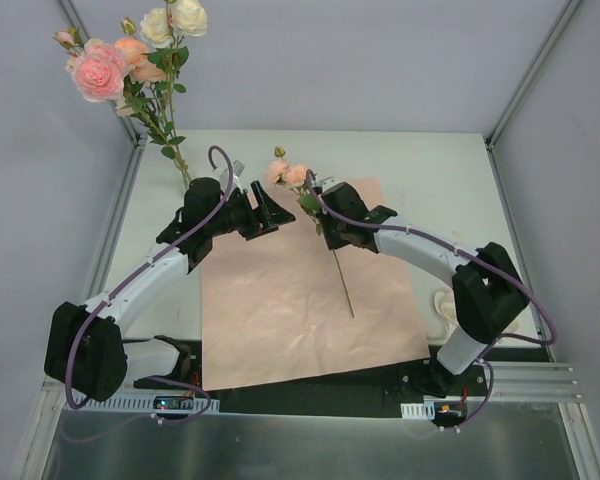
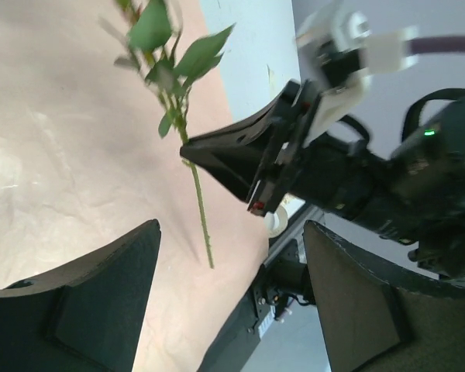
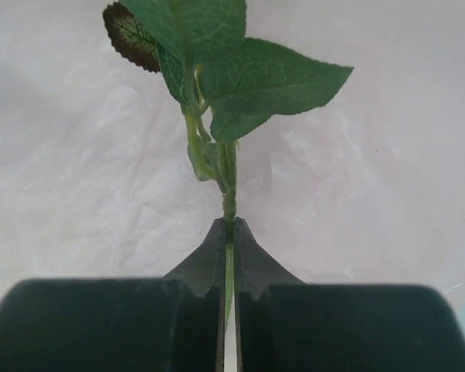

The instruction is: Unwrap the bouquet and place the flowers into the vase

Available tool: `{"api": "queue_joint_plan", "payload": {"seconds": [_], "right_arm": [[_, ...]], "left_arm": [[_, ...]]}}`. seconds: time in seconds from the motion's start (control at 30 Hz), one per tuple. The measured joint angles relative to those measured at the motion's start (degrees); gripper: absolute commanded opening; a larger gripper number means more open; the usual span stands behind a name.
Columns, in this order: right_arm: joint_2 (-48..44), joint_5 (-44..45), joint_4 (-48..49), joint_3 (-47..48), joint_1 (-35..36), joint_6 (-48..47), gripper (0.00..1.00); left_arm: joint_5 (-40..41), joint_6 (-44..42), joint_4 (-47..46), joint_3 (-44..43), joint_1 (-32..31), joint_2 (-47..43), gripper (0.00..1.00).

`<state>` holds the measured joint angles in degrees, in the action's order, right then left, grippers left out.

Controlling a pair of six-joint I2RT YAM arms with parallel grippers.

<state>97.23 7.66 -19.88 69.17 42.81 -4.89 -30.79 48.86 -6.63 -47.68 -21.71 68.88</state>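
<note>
Several flowers point(image 1: 130, 60) with pink, peach and cream blooms stand upright at the far left. Their stems run down behind my left arm, where the vase is hidden. The bouquet is undone and its pink paper point(image 1: 290, 310) lies flat on the table. My right gripper point(image 1: 318, 216) point(image 3: 229, 226) is shut on the green stem point(image 3: 229, 198) of one peach rose point(image 1: 288, 174), just below its leaves point(image 3: 248, 77). The stem point(image 1: 344, 285) slants down over the paper. My left gripper point(image 1: 272, 210) point(image 2: 231, 232) hangs open and empty, close to the left of that rose.
A cream ribbon point(image 1: 447, 309) lies on the table beside my right arm. Grey walls and metal frame posts point(image 1: 115, 215) enclose the table on three sides. The two grippers sit close together above the paper's far edge.
</note>
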Motion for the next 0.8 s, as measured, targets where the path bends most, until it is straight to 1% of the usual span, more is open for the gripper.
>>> {"api": "queue_joint_plan", "payload": {"seconds": [0.1, 0.23, 0.37, 0.4, 0.47, 0.57, 0.67, 0.8], "right_arm": [[-3.13, -1.09, 4.39, -2.14, -1.09, 2.91, 0.00], [-7.41, -3.65, 9.97, -7.63, -1.36, 5.49, 0.00], [-11.47, -7.89, 13.11, -11.56, -1.27, 5.92, 0.00], [-12.13, -8.57, 13.62, -11.87, -1.25, 5.92, 0.00], [-13.79, -10.10, 14.58, -12.28, -1.25, 5.92, 0.00], [-16.09, -12.66, 16.06, -12.72, -1.22, 5.84, 0.00], [-17.40, -14.71, 17.77, -13.11, -1.03, 5.75, 0.00], [-18.40, -16.41, 18.67, -13.70, -0.68, 5.33, 0.00]], "left_arm": [[-0.31, 2.25, -3.13, 0.76, -1.70, 2.97, 0.75], [-0.24, 4.85, -6.32, 2.25, -4.02, 7.74, 0.73], [0.20, 4.87, -7.56, 2.16, -5.29, 10.03, 0.65], [0.42, 4.68, -7.87, 1.92, -5.38, 10.27, 0.60], [0.85, 4.55, -8.17, 1.16, -5.68, 10.88, 0.57], [1.36, 4.31, -9.03, -0.59, -5.99, 12.39, 0.56], [1.42, 3.91, -9.07, -2.71, -6.86, 13.86, 0.58], [1.49, 2.84, -9.46, -4.85, -7.98, 14.84, 0.42]]}}
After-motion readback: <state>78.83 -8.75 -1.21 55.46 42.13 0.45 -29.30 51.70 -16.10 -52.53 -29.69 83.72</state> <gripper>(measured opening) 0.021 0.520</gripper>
